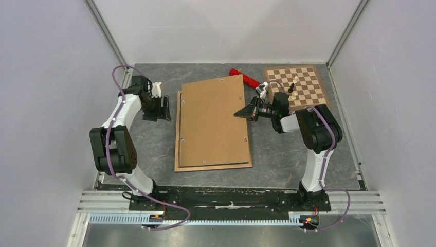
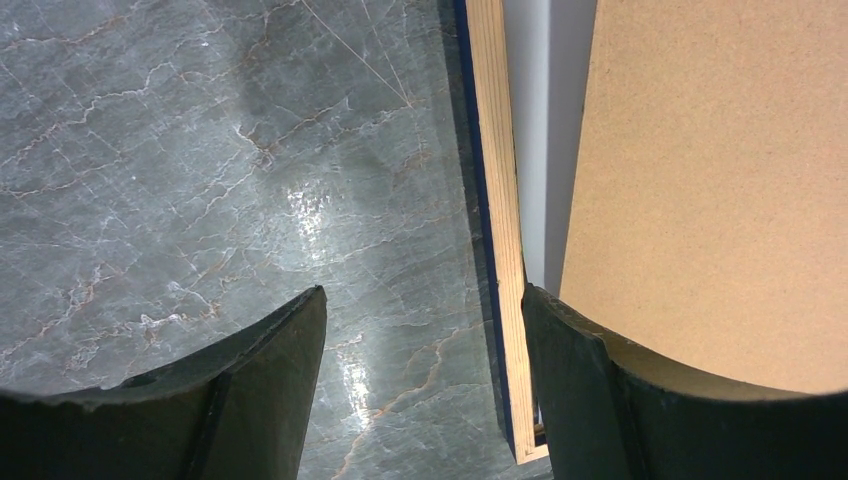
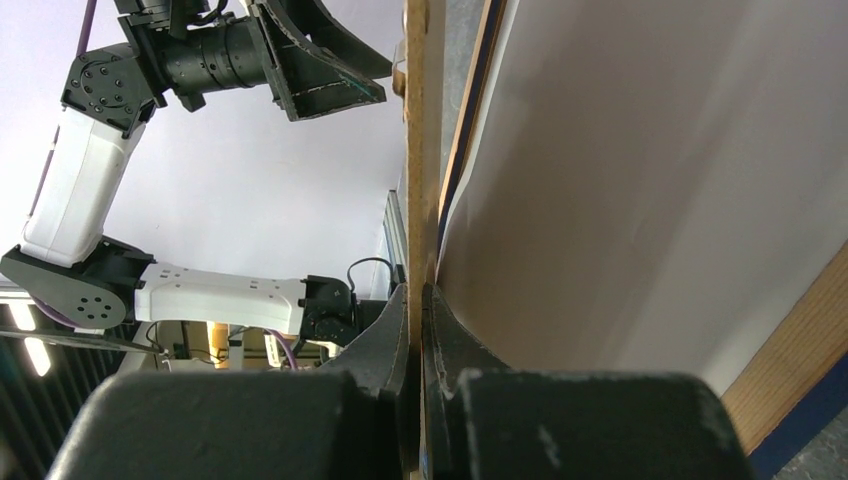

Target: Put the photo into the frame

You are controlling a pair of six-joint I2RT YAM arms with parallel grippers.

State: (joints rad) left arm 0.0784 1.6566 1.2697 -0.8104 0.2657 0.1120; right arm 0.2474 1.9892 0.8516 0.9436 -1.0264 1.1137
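Top view: a large plain brown fibreboard panel (image 1: 213, 121) with small metal clips near its edges lies skewed over the frame, its far end overhanging the frame's far rim.

The large thin rectangular picture frame (image 2: 497, 200) lies flat mid-bench. Its light wood face is up, and a dark blue side shows in the left wrist view.

The photo (image 3: 640, 200) sits inside the frame under the panel. Only its white reverse shows, as a broad pale sheet in the right wrist view and a narrow white strip between frame rim and panel in the left wrist view. The printed side is not visible.

The right gripper (image 1: 240, 112) is clenched on the panel's right edge, with the thin board pinched between both fingers. In its own camera the panel stands apart from the frame rim on that side, so that edge is raised.

The left gripper (image 1: 167, 109) is released with its jaws spread wide and holds nothing. It sits low over the grey marble-patterned bench (image 1: 288, 154), just beside the frame's left rim. One finger (image 2: 570, 360) overlaps the rim and panel edge in its camera; whether it touches them I cannot tell.

At the far right are a square wooden chessboard (image 1: 308, 82) carrying a couple of pieces and a red cylindrical object (image 1: 244, 77) near the panel's far corner.
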